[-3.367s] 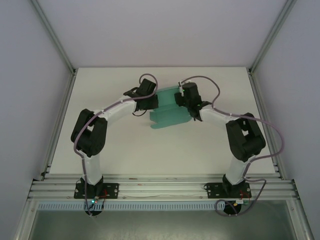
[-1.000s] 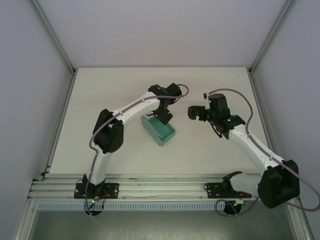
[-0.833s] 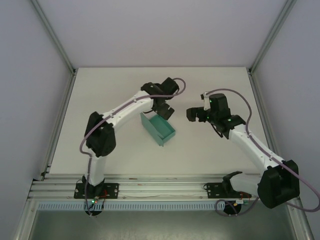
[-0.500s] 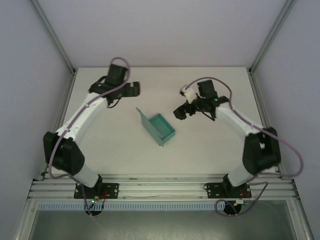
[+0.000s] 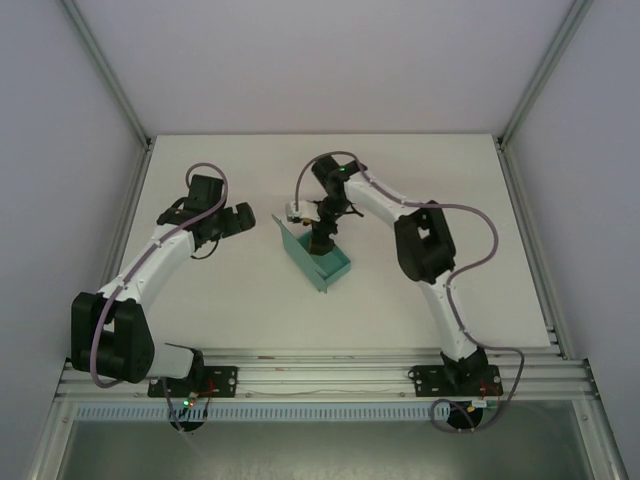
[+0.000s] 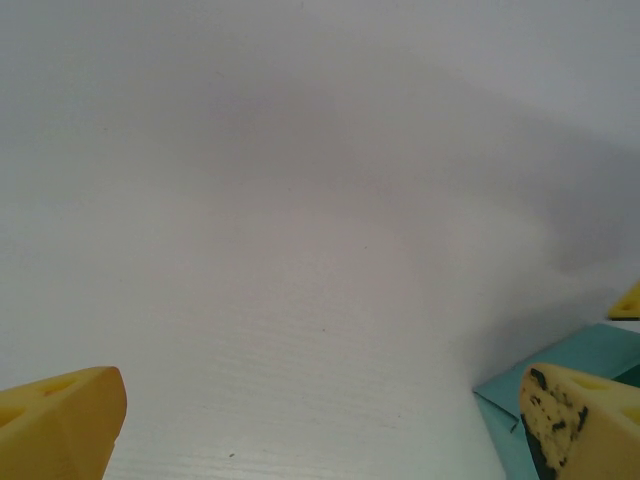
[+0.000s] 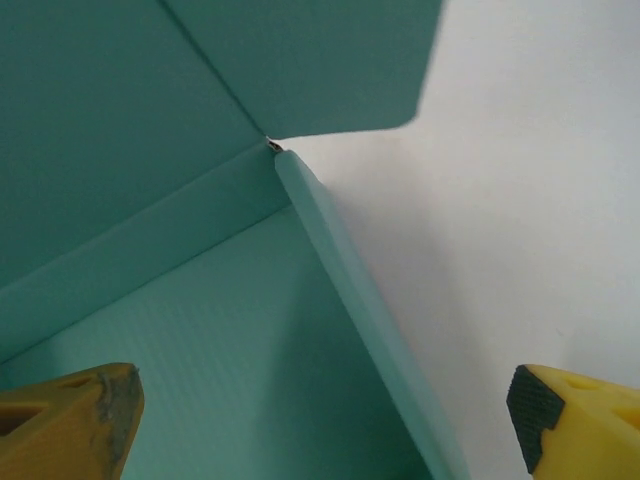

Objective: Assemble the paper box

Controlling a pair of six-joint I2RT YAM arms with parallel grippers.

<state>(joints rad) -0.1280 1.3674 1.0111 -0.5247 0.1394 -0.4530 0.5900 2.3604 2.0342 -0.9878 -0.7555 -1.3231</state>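
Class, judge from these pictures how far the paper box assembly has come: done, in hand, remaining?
Done: the teal-green card box has its side walls folded up into a tray. In hand: the open right gripper straddles one wall, gripping nothing; the open left gripper hovers aside. Left: the lid flap stands open, not yet closed.

Paper box on the desk near its centre, lid flap upright along the box's left side, right claw over the box's rear end, straddling one wall, left claw left of the box, well apart.
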